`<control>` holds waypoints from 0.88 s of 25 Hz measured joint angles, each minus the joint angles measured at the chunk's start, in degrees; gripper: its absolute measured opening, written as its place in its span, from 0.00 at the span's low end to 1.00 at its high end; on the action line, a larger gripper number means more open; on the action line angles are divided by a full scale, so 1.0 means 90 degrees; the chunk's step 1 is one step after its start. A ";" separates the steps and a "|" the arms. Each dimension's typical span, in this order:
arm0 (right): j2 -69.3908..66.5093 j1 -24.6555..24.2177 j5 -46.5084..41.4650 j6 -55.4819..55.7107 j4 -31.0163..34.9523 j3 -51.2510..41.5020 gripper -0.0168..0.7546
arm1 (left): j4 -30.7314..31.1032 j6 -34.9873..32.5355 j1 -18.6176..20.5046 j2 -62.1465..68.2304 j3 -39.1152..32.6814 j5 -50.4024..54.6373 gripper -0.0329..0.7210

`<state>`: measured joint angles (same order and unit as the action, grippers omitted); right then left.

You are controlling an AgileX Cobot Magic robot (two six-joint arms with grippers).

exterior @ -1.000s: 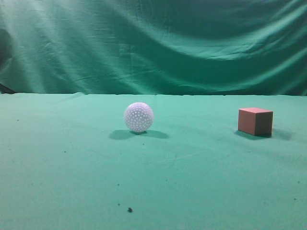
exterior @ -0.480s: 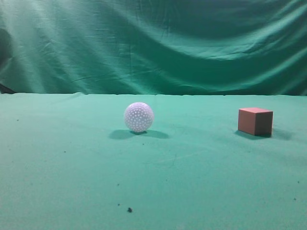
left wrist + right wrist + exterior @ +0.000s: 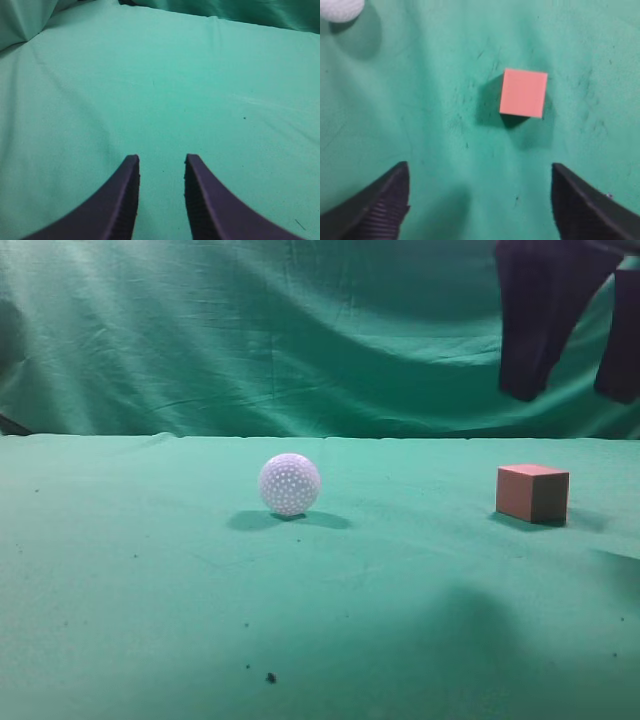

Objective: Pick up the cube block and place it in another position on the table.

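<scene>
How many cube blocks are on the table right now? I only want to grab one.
1. The cube block sits alone on the table, right of the white ball and below the open right gripper. No other shows in any view.

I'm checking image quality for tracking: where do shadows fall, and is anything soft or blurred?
Exterior view: the white ball and cube block cast soft shadows on the table; the right hand above is dark and featureless. Right wrist view: the cube's shadow falls left and below, and the hand's fingers look blurred. Left wrist view: even light, soft focus.
</scene>
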<state>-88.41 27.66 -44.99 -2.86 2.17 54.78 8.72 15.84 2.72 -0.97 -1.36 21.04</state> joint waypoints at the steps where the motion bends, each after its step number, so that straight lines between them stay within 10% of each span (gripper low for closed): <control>1: -0.0167 0.0000 0.0015 0.0151 -0.0141 0.0063 0.73 | 0.0000 0.0000 0.0000 0.0000 0.0000 0.0000 0.39; 12: -0.1298 -0.0023 0.0643 0.0845 -0.0569 0.0239 0.73 | 0.0000 0.0000 0.0000 0.0000 0.0000 0.0000 0.39; 17: -0.1343 -0.0023 0.0806 0.1027 -0.0624 0.0396 0.30 | 0.0000 0.0000 0.0000 0.0000 0.0000 0.0000 0.39; 22: -0.1368 -0.0301 0.0552 0.1251 -0.0828 0.1193 0.30 | 0.0000 0.0000 0.0000 0.0000 0.0000 0.0000 0.39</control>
<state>-100.72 24.96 -40.02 8.40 -5.28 65.52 8.72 15.84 2.72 -0.97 -1.36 21.04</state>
